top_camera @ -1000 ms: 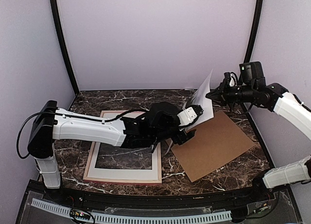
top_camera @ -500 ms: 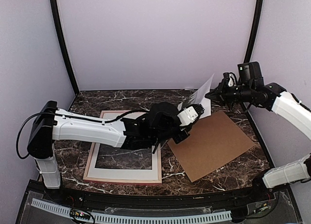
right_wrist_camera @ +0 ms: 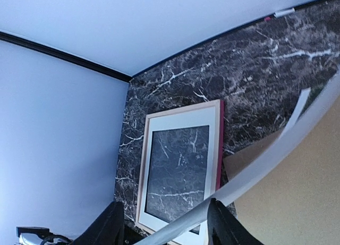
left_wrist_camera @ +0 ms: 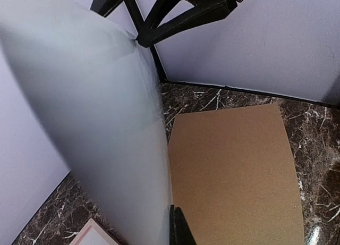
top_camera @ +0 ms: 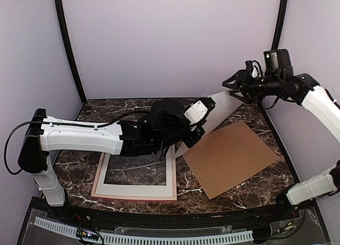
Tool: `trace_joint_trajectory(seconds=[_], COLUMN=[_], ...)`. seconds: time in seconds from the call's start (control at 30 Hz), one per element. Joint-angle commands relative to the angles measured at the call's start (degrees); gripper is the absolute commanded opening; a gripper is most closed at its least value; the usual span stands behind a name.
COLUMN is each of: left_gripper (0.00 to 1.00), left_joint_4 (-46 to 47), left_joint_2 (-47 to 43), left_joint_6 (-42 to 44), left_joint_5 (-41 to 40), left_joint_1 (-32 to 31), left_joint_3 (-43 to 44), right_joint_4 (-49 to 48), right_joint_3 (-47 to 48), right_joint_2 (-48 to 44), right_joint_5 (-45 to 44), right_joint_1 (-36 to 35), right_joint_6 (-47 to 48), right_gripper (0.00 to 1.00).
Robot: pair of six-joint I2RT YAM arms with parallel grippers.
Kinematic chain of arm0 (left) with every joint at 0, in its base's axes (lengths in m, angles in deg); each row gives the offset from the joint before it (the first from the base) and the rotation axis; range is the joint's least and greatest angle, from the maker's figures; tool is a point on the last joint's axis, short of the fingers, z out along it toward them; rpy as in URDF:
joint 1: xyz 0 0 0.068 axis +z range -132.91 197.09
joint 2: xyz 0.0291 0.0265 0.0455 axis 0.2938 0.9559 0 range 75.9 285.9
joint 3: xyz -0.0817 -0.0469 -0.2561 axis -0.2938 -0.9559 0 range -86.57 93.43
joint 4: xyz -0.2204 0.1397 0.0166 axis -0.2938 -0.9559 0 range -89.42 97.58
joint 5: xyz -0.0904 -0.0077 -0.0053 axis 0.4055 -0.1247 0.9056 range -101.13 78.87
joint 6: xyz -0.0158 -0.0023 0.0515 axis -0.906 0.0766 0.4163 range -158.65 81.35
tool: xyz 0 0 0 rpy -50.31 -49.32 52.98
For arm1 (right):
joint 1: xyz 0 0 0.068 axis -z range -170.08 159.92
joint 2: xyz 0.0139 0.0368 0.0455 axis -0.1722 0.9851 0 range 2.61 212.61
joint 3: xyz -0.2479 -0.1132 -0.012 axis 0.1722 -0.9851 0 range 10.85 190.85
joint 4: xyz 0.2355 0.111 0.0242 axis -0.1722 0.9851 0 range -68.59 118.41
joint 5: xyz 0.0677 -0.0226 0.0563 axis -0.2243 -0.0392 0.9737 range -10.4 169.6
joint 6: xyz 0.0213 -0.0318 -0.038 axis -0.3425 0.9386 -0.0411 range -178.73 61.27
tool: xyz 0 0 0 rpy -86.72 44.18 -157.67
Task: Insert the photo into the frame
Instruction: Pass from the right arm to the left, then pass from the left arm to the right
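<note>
- The left fingers (top_camera: 194, 134), wide apart a second ago, have closed on the lower edge of the photo (top_camera: 220, 104). In the left wrist view the sheet fills the left half of the picture, rising from a dark fingertip at the bottom.
- The right fingers (top_camera: 232, 86), clamped on the photo's upper corner a second ago, now stand part-way apart. In the right wrist view the sheet's edge runs through the gap between them and nothing appears to pinch it.
- The photo is in the air at centre right of the top view, slanting between the two arms. It sits higher and is pulled straighter than before, above the desk (top_camera: 74, 170) and the left corner of the brown backing board (top_camera: 234, 157).
- The frame (right_wrist_camera: 218, 144) lies flat at lower left, face down, with the white mat (top_camera: 135, 191) inside it.
- This looks like a handover. The left arm, on the frame's side, now holds the photo, but the sheet has not yet reached the frame.
</note>
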State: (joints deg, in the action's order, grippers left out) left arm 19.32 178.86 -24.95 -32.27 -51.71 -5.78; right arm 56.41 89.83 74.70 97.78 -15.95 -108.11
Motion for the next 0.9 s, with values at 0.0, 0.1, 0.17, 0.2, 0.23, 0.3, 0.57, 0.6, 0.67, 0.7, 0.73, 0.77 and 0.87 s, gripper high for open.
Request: trace_joint_trajectory(seconds=[0.0, 0.1, 0.17, 0.2, 0.23, 0.3, 0.57, 0.6, 0.67, 0.7, 0.73, 0.77, 0.87], left_gripper=[0.00, 0.00, 0.00, 0.00, 0.00, 0.00, 0.00, 0.00, 0.00, 0.00, 0.00, 0.00, 0.00], left_joint_4=[-4.48, -8.47, -10.13, -10.59, -11.19, -12.58, -17.09, -17.57, -17.97, -18.02, -18.17, -18.21, -17.45], left_joint_2=[-7.01, -9.70, -13.08, -13.99, -15.92, -19.39, -36.80, -38.15, -42.30, -45.03, -46.40, -48.91, -54.54], left_joint_6=[-7.07, -14.06, -18.92, -20.57, -23.59, -27.58, -44.44, -45.90, -50.39, -53.87, -57.11, -58.69, -65.75], left_joint_5=[1.31, 4.72, 7.96, 9.85, 11.49, 12.70, 12.74, 12.77, 12.65, 13.00, 13.21, 13.36, 13.23], left_joint_1=[1.86, 4.24, 6.71, 8.38, 10.12, 12.43, 22.09, 22.99, 25.33, 27.04, 27.88, 29.39, 31.84], left_joint_3=[2.36, 2.79, 2.16, 1.77, 0.82, -1.47, -18.11, -21.66, -27.16, -29.10, -32.65, -34.31, -42.12], right_joint_4=[4.79, 7.68, 8.38, 8.41, 8.36, 8.41, 4.86, 4.41, 2.66, 1.87, 1.18, 0.67, -1.89], right_joint_3=[9.93, 15.00, 17.07, 17.88, 18.52, 19.23, 13.44, 12.61, 10.89, 9.63, 8.62, 7.71, 3.70], right_joint_2=[0.76, 1.98, 2.45, 2.50, 2.60, 2.61, 3.19, 3.35, 3.69, 3.86, 4.03, 4.24, 4.79], right_joint_5=[-1.22, -1.10, -0.47, 0.05, 0.30, 0.29, 1.78, 2.04, 2.63, 2.89, 3.11, 3.28, 4.05], right_joint_1=[-0.27, -0.31, -0.32, -0.31, -0.28, -0.31, -0.32, -0.32, -0.32, -0.31, -0.40, -0.41, -0.82], right_joint_6=[4.68, 6.42, 7.02, 7.13, 7.28, 7.70, 7.80, 7.70, 7.48, 7.26, 7.18, 7.12, 6.52], right_gripper=[0.60, 0.65, 0.67, 0.68, 0.69, 0.70, 0.70, 0.70, 0.69, 0.69, 0.69, 0.68, 0.68])
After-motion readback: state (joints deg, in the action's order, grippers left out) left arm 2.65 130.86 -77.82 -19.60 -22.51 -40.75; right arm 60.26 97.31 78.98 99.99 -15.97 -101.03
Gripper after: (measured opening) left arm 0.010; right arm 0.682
